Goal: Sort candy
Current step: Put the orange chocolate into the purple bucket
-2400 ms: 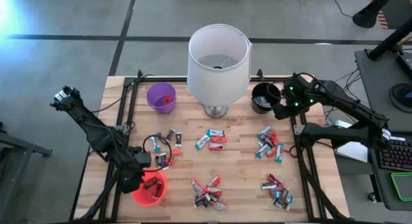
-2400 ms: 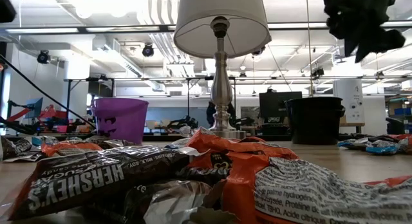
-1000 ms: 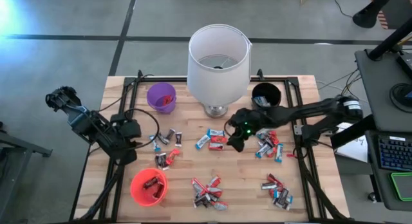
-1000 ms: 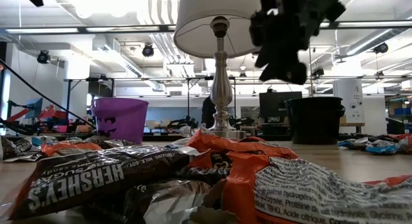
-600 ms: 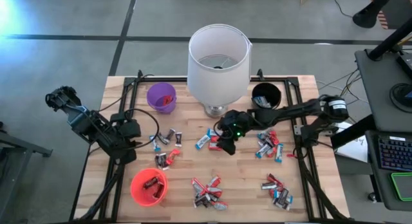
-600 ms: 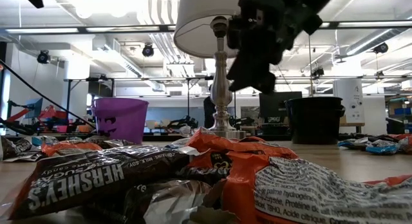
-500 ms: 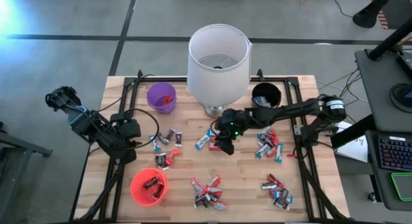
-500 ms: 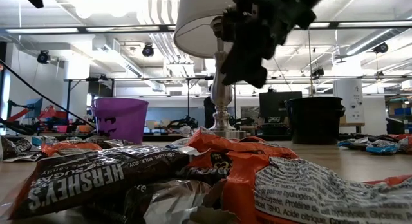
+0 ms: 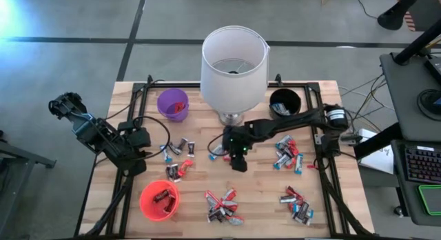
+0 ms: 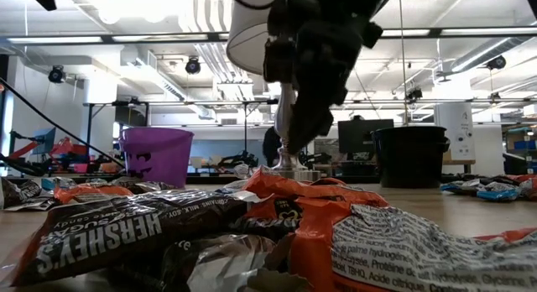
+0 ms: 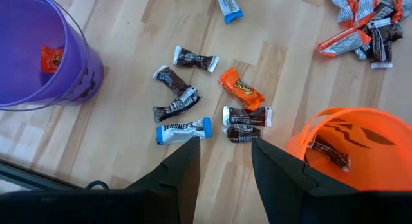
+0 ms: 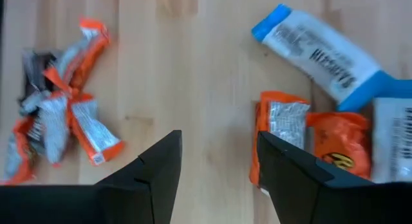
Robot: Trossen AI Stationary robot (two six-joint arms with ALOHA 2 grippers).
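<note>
— Since the earlier frames the right gripper [image 9: 238, 159] has swung from beside the black cup [image 9: 283, 104] to just in front of the lamp [image 9: 233, 72], while the left arm has pulled back from the red cup [image 9: 159, 200].

— Where does the nearest candy lie from it?

— Just beside the open fingers. In the right wrist view an orange bar [image 12: 288, 123] sits off the tip of one finger [image 12: 302, 172], with a blue-and-white bar [image 12: 318, 55] beyond it, lying on a slant. That small cluster [image 9: 223, 150] is directly before the lamp base.

— Are the fingers lined up?

— Not quite, I judge. They stand apart over bare wood; the orange bar is to one side, so a small sideways shift seems needed.

— Which arm is nearer?

— Right, clearly. The left gripper [image 11: 222, 163] hovers well to the lamp's left, between the purple cup [image 9: 172, 104] and the red cup, its fingers apart above a scatter of dark bars [image 11: 246, 116].

— Anything in the way?

— Mainly the lamp's shade, close behind the right wrist. More candy lies in a pile [image 9: 222, 205] nearer the front edge of the table [image 9: 196, 174] and in heaps to the lamp's right [image 9: 286, 153].
</note>
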